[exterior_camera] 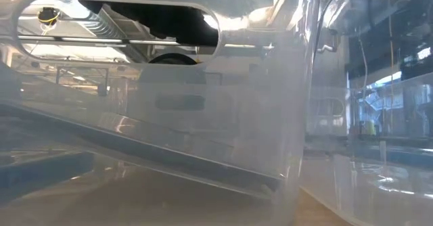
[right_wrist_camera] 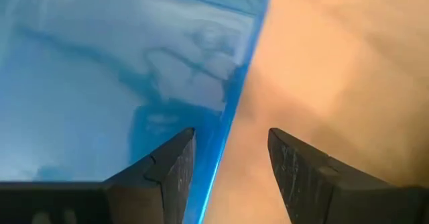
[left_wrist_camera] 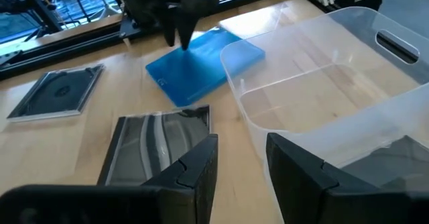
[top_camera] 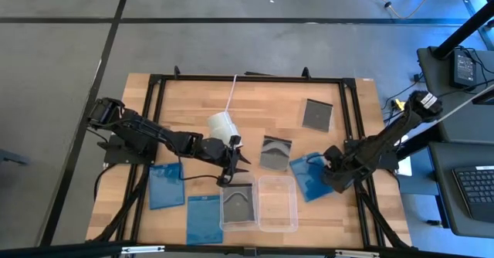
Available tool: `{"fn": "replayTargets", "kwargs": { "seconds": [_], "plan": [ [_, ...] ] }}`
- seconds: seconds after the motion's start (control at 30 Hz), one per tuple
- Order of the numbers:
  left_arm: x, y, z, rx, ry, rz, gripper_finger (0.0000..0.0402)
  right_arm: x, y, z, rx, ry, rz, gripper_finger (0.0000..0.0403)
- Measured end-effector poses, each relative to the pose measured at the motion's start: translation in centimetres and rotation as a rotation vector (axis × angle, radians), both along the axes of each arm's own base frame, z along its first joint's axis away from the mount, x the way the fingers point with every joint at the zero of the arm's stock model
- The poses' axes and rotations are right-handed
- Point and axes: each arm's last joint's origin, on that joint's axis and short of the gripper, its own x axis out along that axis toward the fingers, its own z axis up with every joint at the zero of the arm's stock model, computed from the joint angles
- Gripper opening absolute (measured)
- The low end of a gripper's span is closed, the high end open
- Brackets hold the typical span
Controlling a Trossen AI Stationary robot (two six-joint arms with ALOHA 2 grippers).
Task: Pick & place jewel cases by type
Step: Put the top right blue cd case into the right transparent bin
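Wooden tabletop is carrying everything I'm watching. I'm seeing my right gripper hanging low with fingers apart, straddling the edge of a blue jewel case lying flat right of the two clear trays. My left gripper is hovering, fingers parted and empty, just left of a grey case behind the trays. One dark case is sitting in the left tray; two more blue cases are lying left of it, another grey case farther back.
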Motion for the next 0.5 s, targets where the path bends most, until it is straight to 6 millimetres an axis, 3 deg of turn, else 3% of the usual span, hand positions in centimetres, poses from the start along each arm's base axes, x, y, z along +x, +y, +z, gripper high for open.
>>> {"fn": "replayTargets", "kwargs": {
  "seconds": [0.5],
  "plan": [
    [0.0,0.2,0.0,0.087,-0.012,-0.035,0.0123,2.5,-4.2,0.0,-0.193,0.003,-0.001,0.0193]
  ]
}}
